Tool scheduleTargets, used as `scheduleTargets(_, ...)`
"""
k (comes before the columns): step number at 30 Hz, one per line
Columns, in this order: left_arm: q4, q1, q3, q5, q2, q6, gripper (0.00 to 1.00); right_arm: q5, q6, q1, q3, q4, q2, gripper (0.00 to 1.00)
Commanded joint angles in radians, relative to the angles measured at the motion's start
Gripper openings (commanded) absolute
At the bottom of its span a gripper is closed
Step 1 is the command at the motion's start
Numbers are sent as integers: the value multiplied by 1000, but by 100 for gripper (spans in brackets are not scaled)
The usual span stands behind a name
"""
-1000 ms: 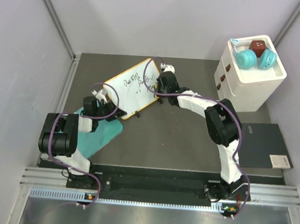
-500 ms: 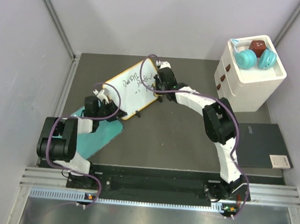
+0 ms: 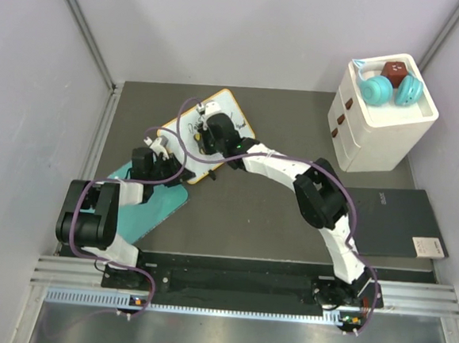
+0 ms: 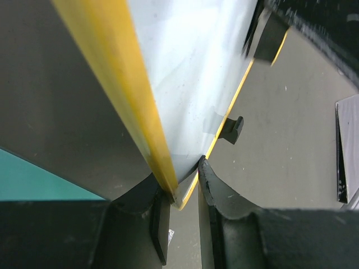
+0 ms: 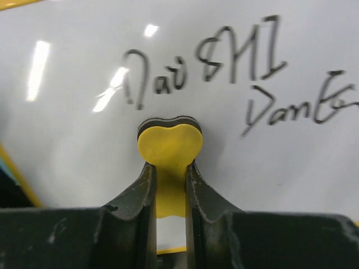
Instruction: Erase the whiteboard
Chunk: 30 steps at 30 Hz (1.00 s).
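Judging from the black handwriting left across the whiteboard, little is taken as erased and most wiping remains. The board is set left of centre on the table, one corner pinched by the left gripper; a yellow heart-shaped eraser is clenched in the right gripper against it. Only something like "Dav SHI" and "Dan" can be made out; no brand is seen.

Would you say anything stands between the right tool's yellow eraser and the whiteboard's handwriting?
Nothing visible does: the right tool holds the yellow heart-shaped eraser just short of the black handwriting on the yellow-rimmed whiteboard.
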<state>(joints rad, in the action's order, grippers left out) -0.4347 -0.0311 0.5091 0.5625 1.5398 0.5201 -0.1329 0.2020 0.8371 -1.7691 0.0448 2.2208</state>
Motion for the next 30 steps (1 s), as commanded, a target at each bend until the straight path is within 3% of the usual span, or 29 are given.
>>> scheduleTargets(1,34,-21,2,-55,0,-91,0,52,14,39,-38,-39,65,0)
scheduleTargets(11,25,-21,-7,-61,-7,-91,0,-224,-4,-33,-112,4,76,0)
scheduleTargets(18,24,-21,-15,-65,-17,-92,0,-130,79,-185,-122,50,69,0)
scheduleTargets(25,21,-21,-18,-67,-17,-91,0,-67,131,-262,-116,138,94,0)
scheduleTargets(30,19,-21,-17,-64,-14,-92,0,-8,163,-271,-56,99,73,0)
